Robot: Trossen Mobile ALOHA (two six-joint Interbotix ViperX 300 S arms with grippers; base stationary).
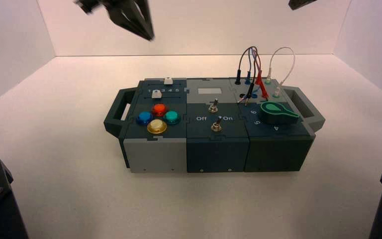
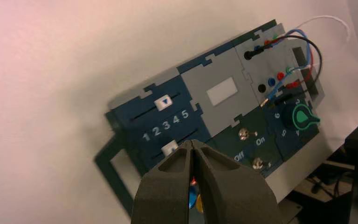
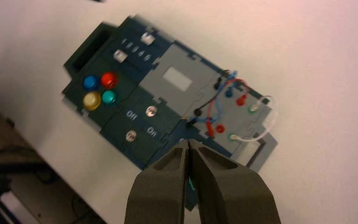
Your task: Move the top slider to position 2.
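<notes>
Top slider [image 2: 163, 102] sits at 4 [image 2: 175, 119], left gripper [image 2: 192, 142] and right gripper [image 3: 188, 142] aloft.

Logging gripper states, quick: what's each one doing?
Left gripper: closed, empty, above the box's far left side.
Right gripper: closed, empty.

White squarish top slider [image 2: 163, 102], nearest 4 [image 2: 175, 119], white printed digit 2 [image 2: 157, 131]

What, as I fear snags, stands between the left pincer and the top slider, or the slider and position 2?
Nothing visible: the left pincer hangs high near the box's far left side, and only bare slot separates the top slider, near 4, from position 2. The right pincer is farther right.
</notes>
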